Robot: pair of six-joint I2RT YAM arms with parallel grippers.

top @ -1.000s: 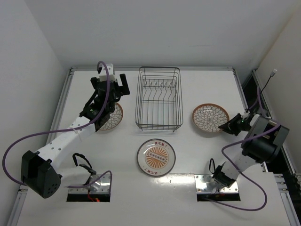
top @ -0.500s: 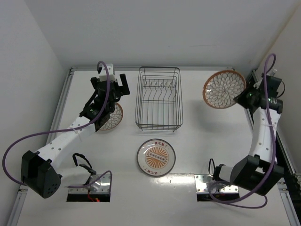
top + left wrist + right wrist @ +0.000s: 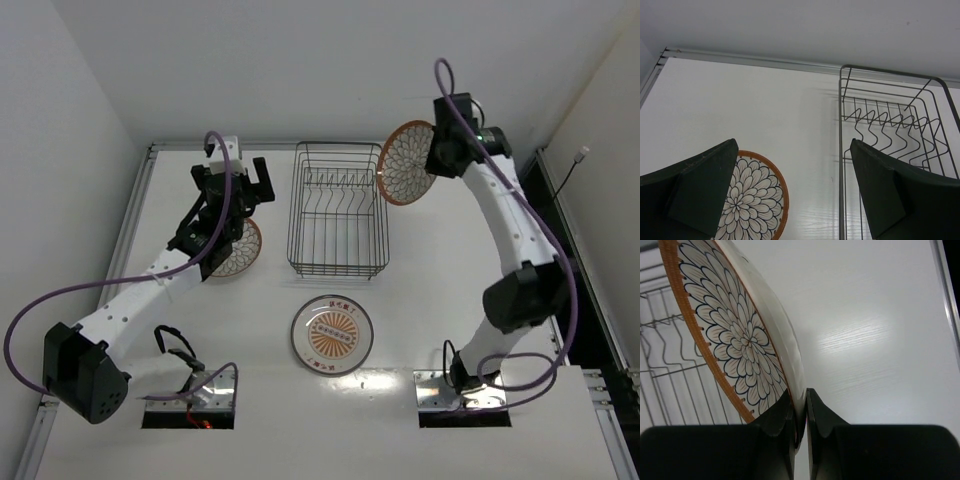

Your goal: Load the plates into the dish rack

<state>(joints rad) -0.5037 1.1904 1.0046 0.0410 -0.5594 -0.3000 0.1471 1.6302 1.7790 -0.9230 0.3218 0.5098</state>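
The right gripper is pinching the rim of one orange plate, holding it up on its edge in the air at the upper middle of the top view, just beside the right side of the rack. The left gripper is spread wide with nothing in it, over the other orange plate, which lies flat on the counter just left of the rack. The white plate lies flat in the lower middle, near the rack's lower end and apart from it.
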